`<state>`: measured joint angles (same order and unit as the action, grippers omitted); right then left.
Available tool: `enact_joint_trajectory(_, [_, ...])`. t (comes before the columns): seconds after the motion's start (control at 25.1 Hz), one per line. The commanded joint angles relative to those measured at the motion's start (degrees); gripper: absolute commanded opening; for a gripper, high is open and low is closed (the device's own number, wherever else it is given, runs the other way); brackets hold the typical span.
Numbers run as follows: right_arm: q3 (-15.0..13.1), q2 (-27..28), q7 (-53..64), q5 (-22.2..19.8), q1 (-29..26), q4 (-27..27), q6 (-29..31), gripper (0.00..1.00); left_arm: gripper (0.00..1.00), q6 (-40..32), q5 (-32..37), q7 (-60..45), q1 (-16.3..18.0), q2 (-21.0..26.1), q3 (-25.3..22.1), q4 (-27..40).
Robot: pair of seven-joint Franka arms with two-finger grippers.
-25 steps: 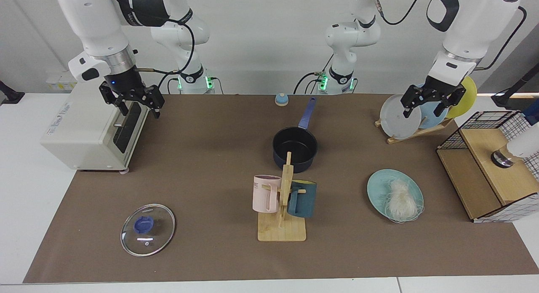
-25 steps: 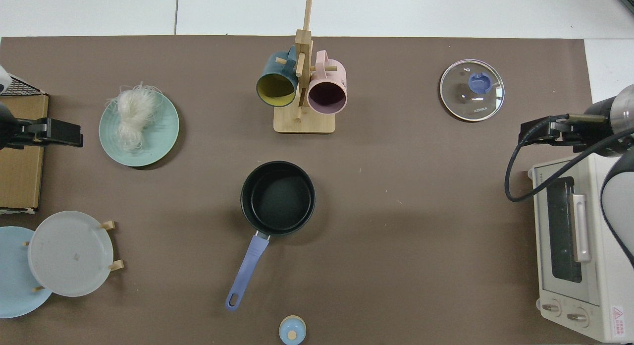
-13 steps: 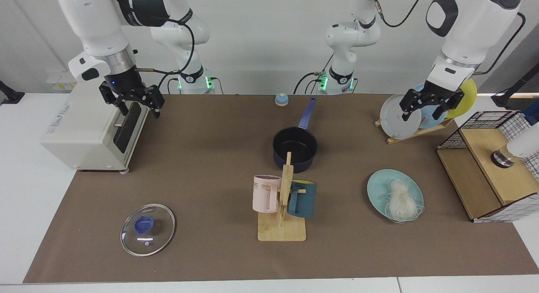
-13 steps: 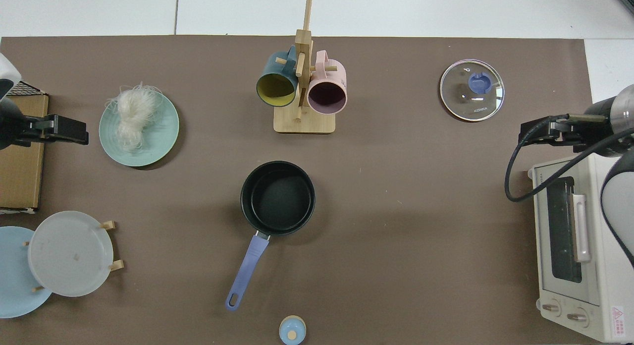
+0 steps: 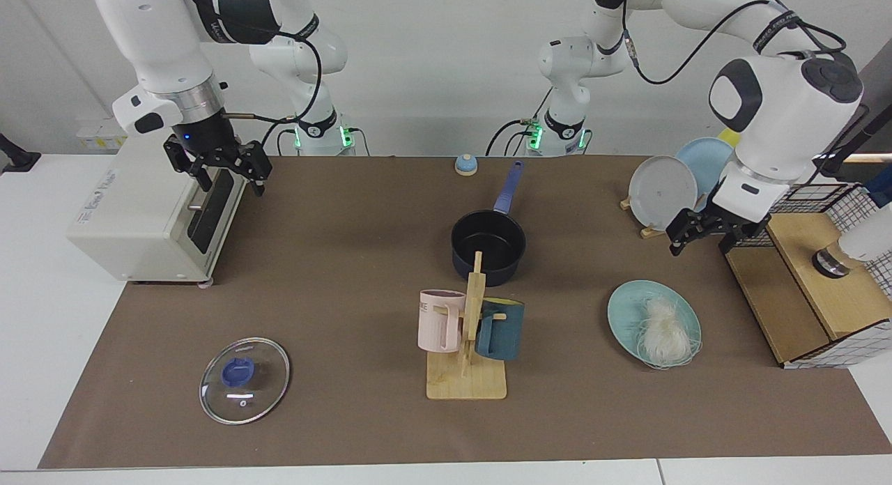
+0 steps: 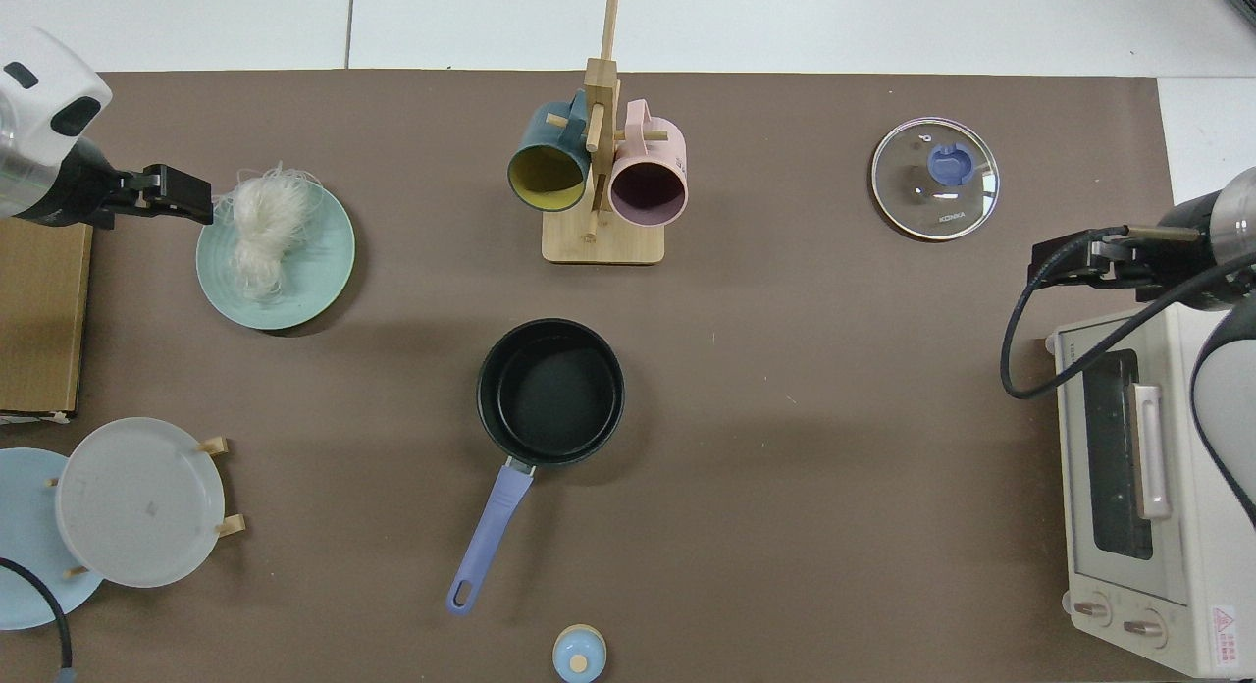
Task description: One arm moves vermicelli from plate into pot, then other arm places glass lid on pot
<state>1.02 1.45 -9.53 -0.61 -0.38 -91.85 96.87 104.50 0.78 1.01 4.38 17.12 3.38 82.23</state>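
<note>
The vermicelli (image 5: pixel 665 335) (image 6: pixel 260 227) lies in a loose white tangle on the teal-green plate (image 5: pixel 627 307) (image 6: pixel 314 281). My left gripper (image 5: pixel 699 244) (image 6: pixel 201 195) hangs open and empty above the mat, just beyond the plate's rim and apart from the noodles. The dark navy pot (image 5: pixel 488 244) (image 6: pixel 549 389) stands empty mid-table, its blue handle pointing toward the arm bases. Flat on the mat lies the glass lid (image 5: pixel 244 380) (image 6: pixel 935 178) with its blue knob. My right gripper (image 5: pixel 233 182) (image 6: pixel 1055 268) waits open beside the toaster oven, far from the lid.
A wooden mug rack (image 5: pixel 467 373) with pink and teal mugs stands in front of the pot. A white toaster oven (image 5: pixel 146 206) sits under the right arm. Upright plates in a rack (image 5: pixel 662 189) and a wooden box with wire basket (image 5: pixel 801 283) flank the left gripper. A small blue bell-shaped item (image 5: pixel 465 164) lies behind the pot.
The left arm has swung down and away from the upright plates, bringing its open gripper close to the plate of vermicelli. The right arm has not moved.
</note>
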Motion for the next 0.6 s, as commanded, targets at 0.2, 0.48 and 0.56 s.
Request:
enact_joint_trajectory(0.2, [0.21, 0.57, 1.54, 0.35, -0.41, 0.80, 0.33, 1.00, 1.00, 13.95, -0.87, 0.83, 1.60, 7.75, 0.31, 1.78])
enact_joint_trajectory(0.48, [0.21, 0.57, 1.54, 0.35, -0.50, 0.80, 0.25, 1.00, 1.00, 23.19, -0.78, 0.75, 1.25, 12.93, 0.40, 6.10])
enact_joint_trajectory(0.56, [0.21, 0.57, 1.54, 0.35, -0.41, 0.80, 0.25, 1.00, 1.00, 27.31, -0.60, 0.39, 1.16, 13.90, 0.31, 7.93])
